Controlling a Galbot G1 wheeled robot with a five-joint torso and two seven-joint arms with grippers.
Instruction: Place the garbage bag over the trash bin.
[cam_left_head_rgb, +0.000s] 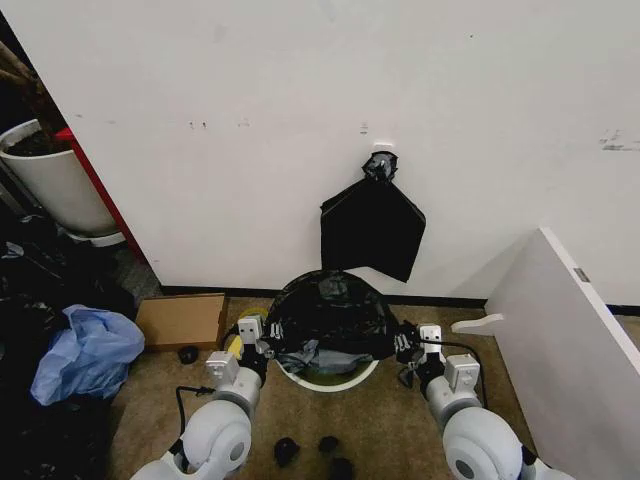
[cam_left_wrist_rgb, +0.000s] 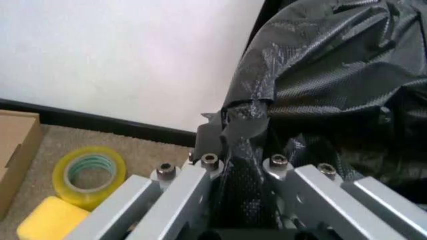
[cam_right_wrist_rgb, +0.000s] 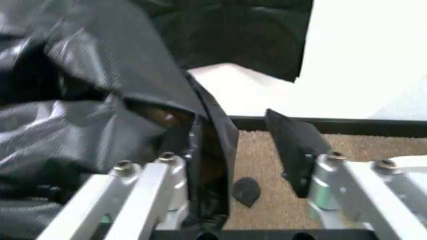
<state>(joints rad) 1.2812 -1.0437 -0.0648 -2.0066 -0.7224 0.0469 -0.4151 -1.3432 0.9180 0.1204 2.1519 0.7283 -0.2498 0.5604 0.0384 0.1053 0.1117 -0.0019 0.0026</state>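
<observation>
Head view: trash bin (cam_left_head_rgb: 330, 381) on carpet at foot of white wall (cam_left_head_rgb: 300, 120) — landmark for all below. Garbage bag (cam_left_head_rgb: 330, 312) draped over bin's far rim and top, near rim still bare. Left gripper (cam_left_head_rgb: 262, 345) at bin's left side; left wrist view shows fingers (cam_left_wrist_rgb: 212, 134) pinched on bag film. Right gripper (cam_left_head_rgb: 403, 347) at bin's right side; right wrist view shows jaws wide, bag edge lying against one finger (cam_right_wrist_rgb: 200, 145), other finger apart. Flat black bag bundle (cam_left_head_rgb: 372, 226) hangs on wall above bin. Cardboard box (cam_left_head_rgb: 182, 320), blue bag (cam_left_head_rgb: 88, 352) to bin's left; tape roll (cam_left_wrist_rgb: 90, 174) by left gripper.
</observation>
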